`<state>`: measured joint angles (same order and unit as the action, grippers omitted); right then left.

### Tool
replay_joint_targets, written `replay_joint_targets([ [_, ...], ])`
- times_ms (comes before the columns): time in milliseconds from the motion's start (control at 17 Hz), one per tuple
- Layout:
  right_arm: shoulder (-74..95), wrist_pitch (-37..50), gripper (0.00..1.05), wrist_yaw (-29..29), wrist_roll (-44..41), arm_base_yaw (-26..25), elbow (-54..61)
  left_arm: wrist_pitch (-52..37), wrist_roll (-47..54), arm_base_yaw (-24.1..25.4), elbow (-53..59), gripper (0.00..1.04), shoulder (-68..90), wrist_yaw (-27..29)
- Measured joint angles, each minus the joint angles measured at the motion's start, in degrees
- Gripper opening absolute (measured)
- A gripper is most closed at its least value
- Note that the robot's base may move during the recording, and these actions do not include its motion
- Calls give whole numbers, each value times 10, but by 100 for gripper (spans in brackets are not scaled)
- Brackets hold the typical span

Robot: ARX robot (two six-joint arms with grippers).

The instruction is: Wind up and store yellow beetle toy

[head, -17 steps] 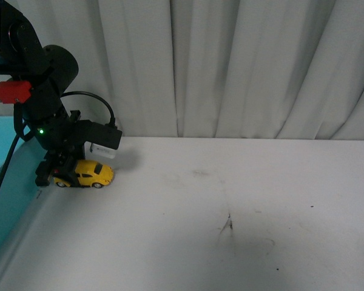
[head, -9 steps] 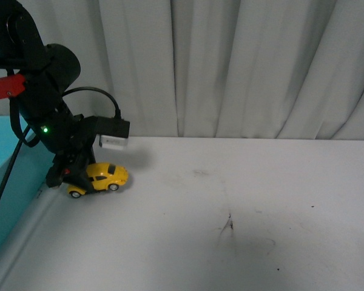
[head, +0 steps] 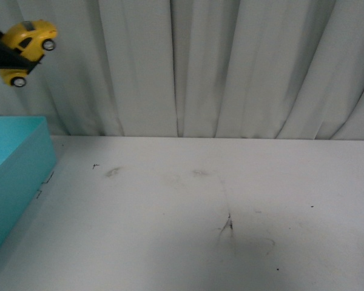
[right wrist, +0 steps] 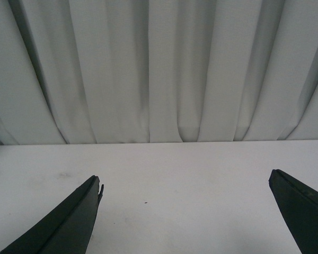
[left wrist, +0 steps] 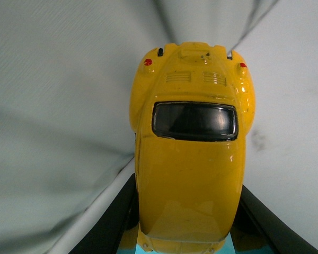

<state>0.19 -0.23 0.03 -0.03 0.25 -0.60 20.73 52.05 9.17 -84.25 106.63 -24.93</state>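
Grips the yellow beetle toy (head: 25, 41) by its sides with left gripper (left wrist: 186, 222) jaws clenched, high at far left before the curtain (head: 200, 66), well above the turquoise box (head: 15, 163) at the left edge of the bench (head: 188, 242). Holds right gripper (right wrist: 185, 177) jaws spread wide over open bench reaching the curtain.

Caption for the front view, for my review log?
Left gripper holds the yellow beetle toy aloft, tilted, before the curtain; teal box at lower left.

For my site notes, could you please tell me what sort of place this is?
Probably a staged robot test bench: a scuffed white tabletop, a pleated white curtain backdrop and a turquoise box.
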Motion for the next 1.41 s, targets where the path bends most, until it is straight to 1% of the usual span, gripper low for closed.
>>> replay_joint_targets([
  [117,0,0,98,0,0,0,0,-36,-53,45,25,41,0,57],
  [176,0,0,98,0,0,0,0,-45,-122,96,58,41,4,132],
  [294,0,0,98,0,0,0,0,-27,-162,114,76,41,11,158],
  [411,0,0,98,0,0,0,0,-15,-180,117,100,41,34,173],
  [587,0,0,98,0,0,0,0,-31,-188,127,113,41,76,192],
  [822,0,0,98,0,0,0,0,-35,-187,137,137,40,113,196],
  [998,0,0,98,0,0,0,0,-24,-176,145,146,40,114,188],
  [1233,0,0,98,0,0,0,0,-19,-176,156,146,41,114,190],
  [1409,0,0,98,0,0,0,0,-7,-176,157,148,69,109,190],
])
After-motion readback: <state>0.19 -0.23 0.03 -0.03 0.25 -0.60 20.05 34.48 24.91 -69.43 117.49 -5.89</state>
